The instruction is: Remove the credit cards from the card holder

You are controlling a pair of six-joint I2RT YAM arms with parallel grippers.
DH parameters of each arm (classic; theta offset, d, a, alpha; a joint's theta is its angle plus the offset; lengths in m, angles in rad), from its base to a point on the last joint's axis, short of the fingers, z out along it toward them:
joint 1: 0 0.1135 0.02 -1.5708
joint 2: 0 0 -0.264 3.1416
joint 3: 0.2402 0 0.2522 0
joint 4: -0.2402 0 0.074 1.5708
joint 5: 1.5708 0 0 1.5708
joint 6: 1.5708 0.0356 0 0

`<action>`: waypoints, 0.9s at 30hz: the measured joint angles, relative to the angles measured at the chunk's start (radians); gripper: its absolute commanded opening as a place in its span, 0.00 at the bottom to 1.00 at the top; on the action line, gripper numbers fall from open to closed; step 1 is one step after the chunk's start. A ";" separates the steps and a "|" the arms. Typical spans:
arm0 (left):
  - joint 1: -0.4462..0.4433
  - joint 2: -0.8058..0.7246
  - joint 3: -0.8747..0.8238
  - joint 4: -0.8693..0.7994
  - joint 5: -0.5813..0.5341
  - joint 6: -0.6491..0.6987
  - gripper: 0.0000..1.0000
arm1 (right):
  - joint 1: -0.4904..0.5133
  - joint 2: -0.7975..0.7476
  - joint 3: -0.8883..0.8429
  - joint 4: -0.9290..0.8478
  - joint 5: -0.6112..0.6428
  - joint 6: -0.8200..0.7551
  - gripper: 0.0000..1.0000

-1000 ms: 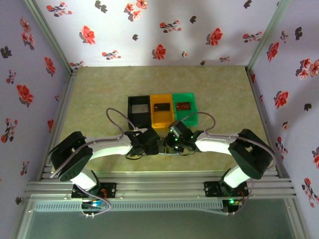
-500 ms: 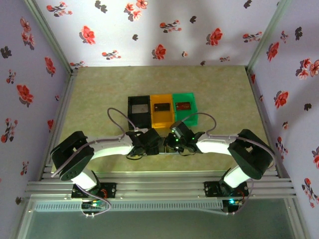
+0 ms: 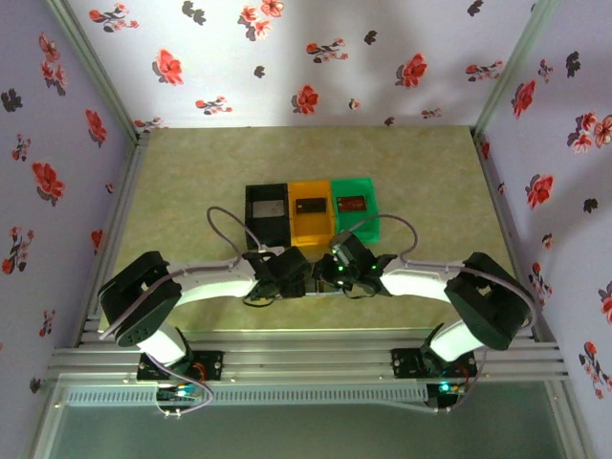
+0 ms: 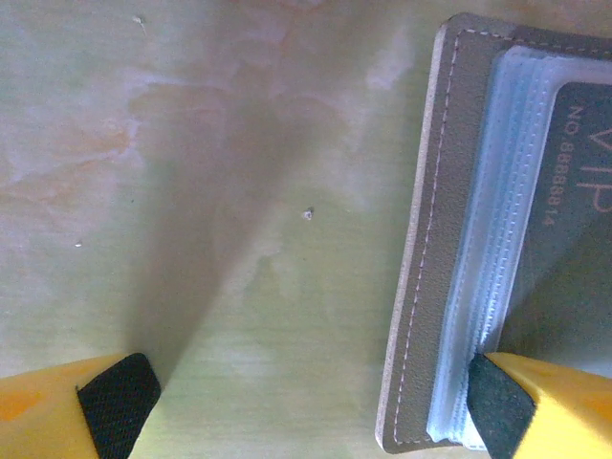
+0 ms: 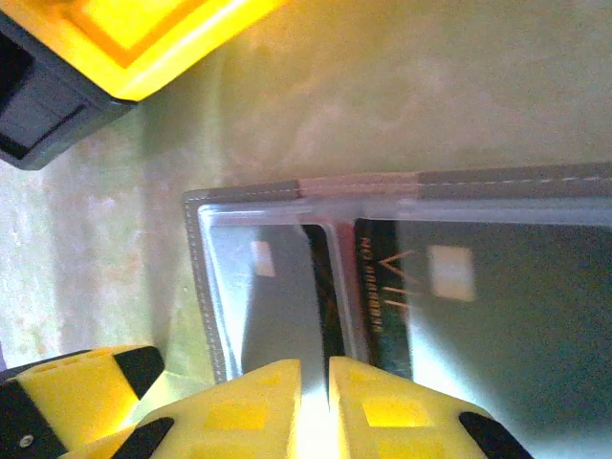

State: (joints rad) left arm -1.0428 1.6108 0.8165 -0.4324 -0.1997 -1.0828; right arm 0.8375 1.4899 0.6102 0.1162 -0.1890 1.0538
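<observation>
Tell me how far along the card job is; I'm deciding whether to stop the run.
Partly. Done: one dark brown card lies in the orange bin, another card in the green bin. In hand: the open left gripper straddles an edge of the card holder; the nearly shut right gripper sits at its clear sleeve. Left: a dark VIP card inside.

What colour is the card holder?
The card holder is grey with pale stitching, clearest in the left wrist view.

Card holder (image 4: 421,287) flat on bench (image 4: 239,191), beneath right claw (image 5: 314,402), its edge under left claw (image 4: 306,402); three bins (image 3: 308,232) abreast beyond both claws.
</observation>
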 measured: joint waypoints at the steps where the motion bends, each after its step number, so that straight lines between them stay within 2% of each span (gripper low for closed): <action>1: 0.000 0.000 0.000 0.000 0.000 0.000 0.91 | 0.000 -0.002 0.000 0.005 -0.002 -0.001 0.17; 27: -0.003 0.001 0.002 -0.002 -0.002 0.000 0.91 | 0.000 0.016 0.000 -0.008 0.002 -0.014 0.19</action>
State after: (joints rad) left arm -1.0454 1.6115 0.8185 -0.4343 -0.2012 -1.0832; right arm 0.8375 1.5059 0.6106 0.1078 -0.1871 1.0393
